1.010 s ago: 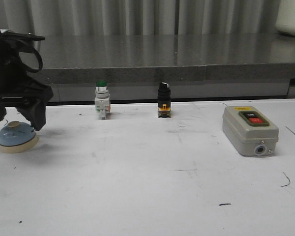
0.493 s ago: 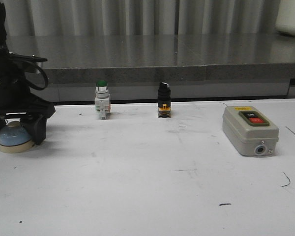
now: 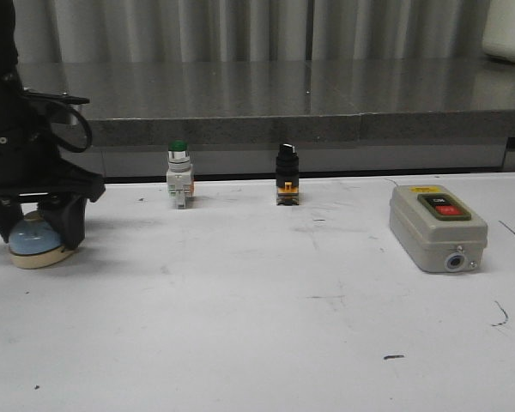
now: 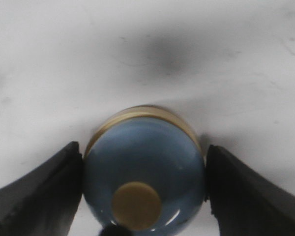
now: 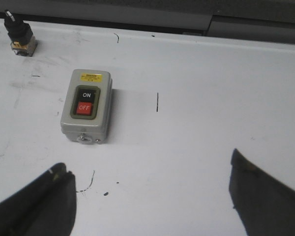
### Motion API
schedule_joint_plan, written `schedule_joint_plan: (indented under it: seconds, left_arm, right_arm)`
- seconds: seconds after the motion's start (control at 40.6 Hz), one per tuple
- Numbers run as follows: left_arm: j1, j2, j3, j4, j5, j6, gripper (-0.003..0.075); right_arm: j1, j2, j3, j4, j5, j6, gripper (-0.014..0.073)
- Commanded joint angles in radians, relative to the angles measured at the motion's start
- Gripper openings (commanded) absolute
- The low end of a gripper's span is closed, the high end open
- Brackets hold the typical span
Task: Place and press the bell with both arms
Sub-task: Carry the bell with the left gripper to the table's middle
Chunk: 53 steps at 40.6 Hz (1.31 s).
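Note:
The bell (image 3: 33, 241), a light-blue dome on a cream base, sits at the far left of the white table. My left gripper (image 3: 36, 228) reaches down over it, one black finger on each side. In the left wrist view the bell (image 4: 143, 167) fills the gap, its cream button (image 4: 136, 205) facing up, and both fingers (image 4: 49, 189) touch the dome's sides. My right gripper (image 5: 147, 164) is open over bare table, with nothing between its fingers. It does not show in the front view.
A green-capped pushbutton (image 3: 178, 172) and a black selector switch (image 3: 286, 174) stand near the table's back edge. A grey ON/OFF box (image 3: 436, 226) lies at the right, and shows ahead of the right gripper as the box (image 5: 86, 105). A raised grey ledge (image 3: 283, 94) runs behind.
My left gripper has come down around the bell and closed against its sides. Bell and gripper now sit slightly further right than half a second ago.

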<state>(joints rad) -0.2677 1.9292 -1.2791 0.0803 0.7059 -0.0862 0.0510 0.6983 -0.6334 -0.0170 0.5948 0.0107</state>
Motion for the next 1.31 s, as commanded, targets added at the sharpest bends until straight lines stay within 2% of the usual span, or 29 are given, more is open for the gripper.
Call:
schedule_joint_plan:
  seconds: [0.0, 0.172, 0.32, 0.542, 0.764, 0.985, 1.059, 1.182, 1.281]
  left_arm:
    - [-0.062, -0.101, -0.041, -0.014, -0.013, 0.008, 0.039]
    - [-0.191, -0.122, -0.099, -0.014, 0.039, 0.026, 0.039]
    - [-0.302, -0.113, -0.129, -0.014, 0.015, 0.026, 0.039]
    - [-0.396, -0.031, -0.201, -0.016, 0.017, 0.026, 0.039]
    - [-0.425, 0.068, -0.276, -0.047, 0.015, 0.026, 0.039]
    - [-0.425, 0.1, -0.288, -0.061, 0.003, 0.026, 0.0396]
    - [-0.425, 0.103, -0.288, -0.061, 0.006, 0.026, 0.043]
    - [-0.425, 0.103, -0.288, -0.061, 0.006, 0.026, 0.0532]
    - [-0.425, 0.103, -0.288, -0.065, 0.006, 0.026, 0.0551]
  right_arm:
    - [-0.008, 0.002, -0.034, -0.01, -0.066, -0.011, 0.0645]
    - [-0.008, 0.002, -0.034, -0.01, -0.066, -0.011, 0.0645]
    - [-0.008, 0.002, -0.034, -0.01, -0.066, -0.011, 0.0645]
    - [-0.008, 0.002, -0.034, -0.01, -0.066, -0.011, 0.0645]
    - [-0.008, 0.002, -0.034, -0.01, -0.066, -0.011, 0.0645]
    - [-0.008, 0.002, -0.034, -0.01, -0.066, -0.011, 0.0645]
    - [-0.008, 0.002, -0.034, -0.01, -0.066, -0.011, 0.0645]
    - [-0.008, 0.002, -0.034, -0.01, -0.066, -0.011, 0.0645]
    - [-0.008, 0.002, -0.034, -0.01, -0.066, -0.011, 0.0645]
